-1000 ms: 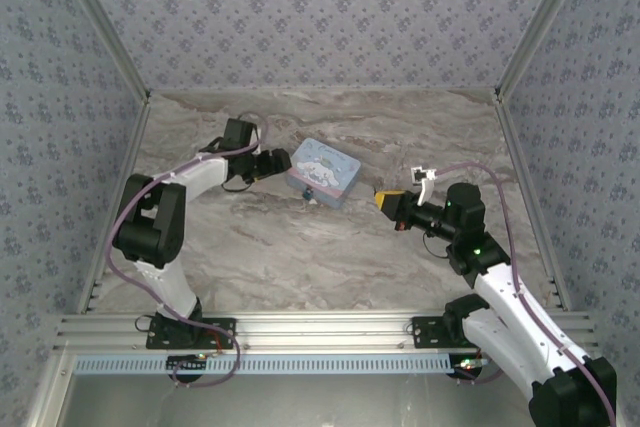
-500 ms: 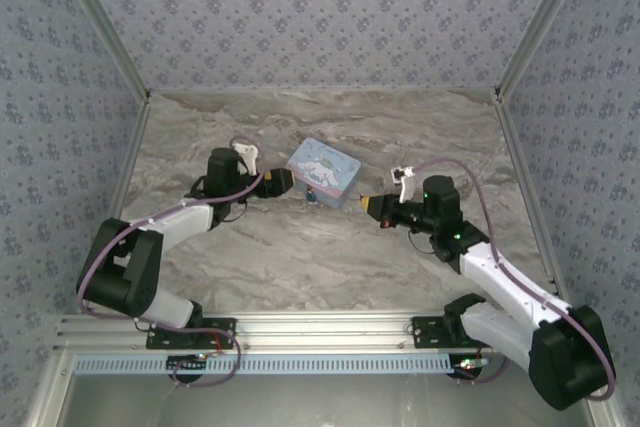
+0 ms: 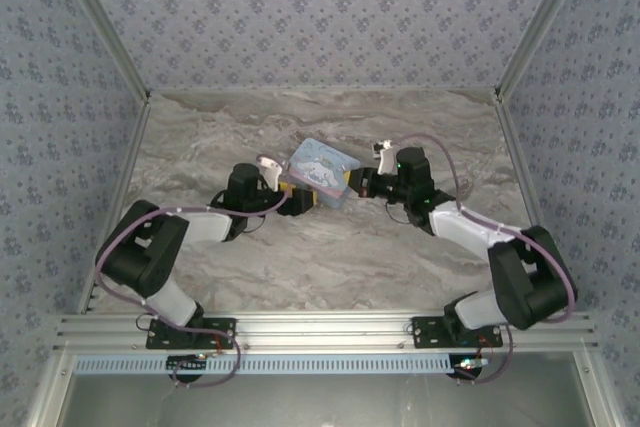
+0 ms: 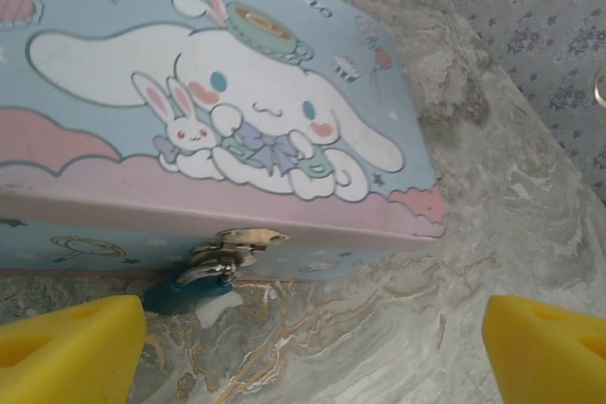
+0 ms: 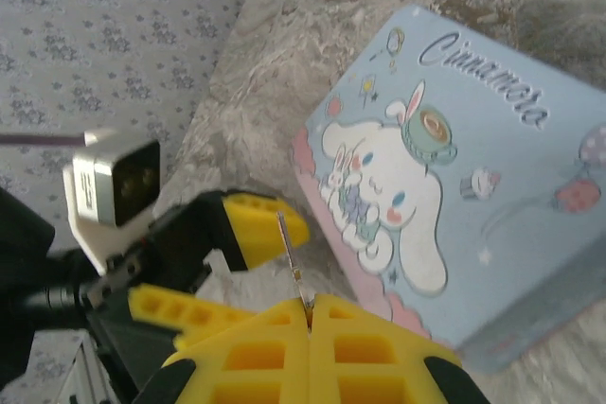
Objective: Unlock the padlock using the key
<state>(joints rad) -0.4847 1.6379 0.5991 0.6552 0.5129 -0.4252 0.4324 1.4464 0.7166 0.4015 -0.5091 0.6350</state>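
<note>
The padlock (image 4: pixel 194 283), tiny and blue-teal, hangs by its metal shackle from the latch on the front of the pale blue cartoon tin (image 4: pixel 237 92) and rests on the marble table. My left gripper (image 4: pixel 312 366) is open, its yellow fingers (image 4: pixel 66 347) spread wide just in front of the padlock and not touching it. My right gripper (image 5: pixel 310 314) is shut on the key (image 5: pixel 289 245), a thin metal sliver sticking out from its fingertips toward the tin's front corner. From above, the left gripper (image 3: pixel 300 199) and right gripper (image 3: pixel 355 183) flank the tin (image 3: pixel 322 169).
The marble tabletop (image 3: pixel 330 257) is bare around the tin. Patterned walls close in the back and both sides. The left gripper's yellow fingers (image 5: pixel 260 219) lie close to the key tip in the right wrist view.
Both arms have swung inward to the tin. The left gripper has opened wider and come in at the tin's front by the padlock. The right gripper brought the key to the tin's right side.
</note>
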